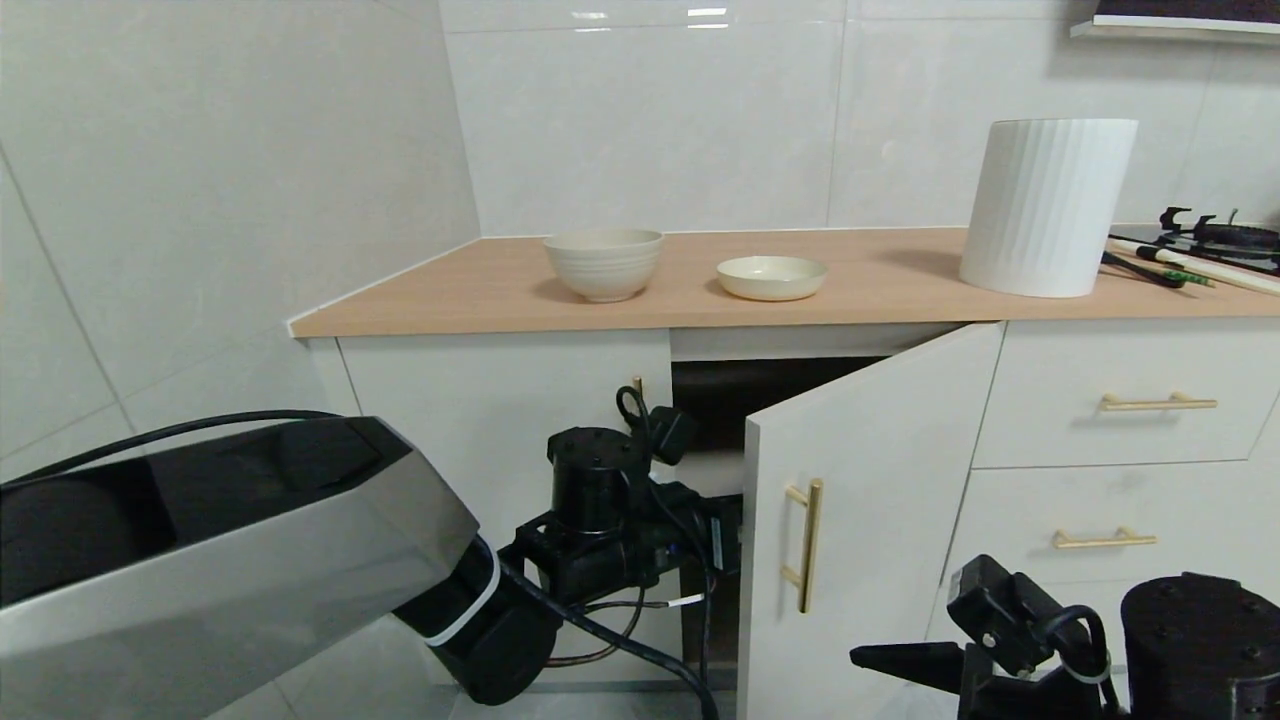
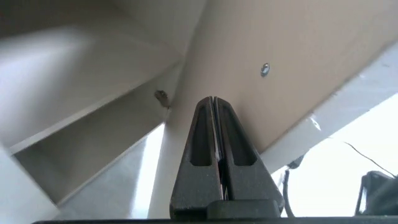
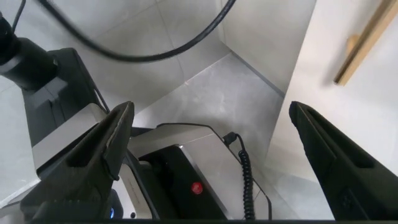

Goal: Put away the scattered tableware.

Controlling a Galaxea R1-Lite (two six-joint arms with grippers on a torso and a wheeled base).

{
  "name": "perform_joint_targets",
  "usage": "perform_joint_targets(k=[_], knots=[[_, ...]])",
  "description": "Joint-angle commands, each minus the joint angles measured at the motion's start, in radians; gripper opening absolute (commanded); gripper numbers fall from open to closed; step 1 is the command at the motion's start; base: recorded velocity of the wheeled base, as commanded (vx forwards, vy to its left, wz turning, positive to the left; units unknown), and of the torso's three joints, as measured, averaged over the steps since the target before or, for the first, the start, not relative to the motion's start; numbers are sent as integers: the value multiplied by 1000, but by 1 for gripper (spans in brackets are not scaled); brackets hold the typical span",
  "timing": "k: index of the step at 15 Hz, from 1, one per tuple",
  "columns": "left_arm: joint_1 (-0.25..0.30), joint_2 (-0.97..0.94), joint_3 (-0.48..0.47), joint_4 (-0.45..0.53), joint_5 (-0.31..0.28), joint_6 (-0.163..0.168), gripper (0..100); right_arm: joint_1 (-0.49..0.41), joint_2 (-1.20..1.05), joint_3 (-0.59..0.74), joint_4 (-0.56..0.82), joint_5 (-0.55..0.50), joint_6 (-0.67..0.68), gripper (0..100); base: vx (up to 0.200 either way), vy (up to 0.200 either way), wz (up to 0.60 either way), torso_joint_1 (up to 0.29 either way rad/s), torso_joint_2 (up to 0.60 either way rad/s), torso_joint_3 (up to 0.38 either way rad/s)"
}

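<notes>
The bowl and dish sit upper centre on the counter. The left gripper, pinched closed, is behind the half-open cabinet door. The right gripper hangs spread wide, lower right. Likely next: swing the door wider, then fetch the bowl.

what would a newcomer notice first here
A bowl and a shallow dish sit apart on the wooden counter, with a tall white ribbed canister to their right. Below them a cabinet door stands open, and the left gripper, shut, points into the opening.
</notes>
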Motion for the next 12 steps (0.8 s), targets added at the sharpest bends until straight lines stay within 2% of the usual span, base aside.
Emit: perform_joint_targets(k=[1, 4, 8, 12], knots=[[-8, 2, -18, 12, -1, 0, 0, 2, 2, 0, 0, 0, 0, 100, 0, 0, 0, 0, 0, 0], [-8, 2, -67, 82, -3, 0, 0, 6, 1, 0, 0, -1, 0, 100, 0, 0, 0, 0, 0, 0], [-8, 19, -123, 128, -3, 0, 0, 6, -1, 0, 0, -1, 0, 100, -200, 0, 0, 7, 2, 1], [-8, 36, -151, 134, -3, 0, 0, 6, -4, 0, 0, -1, 0, 100, 0, 0, 0, 0, 0, 0]])
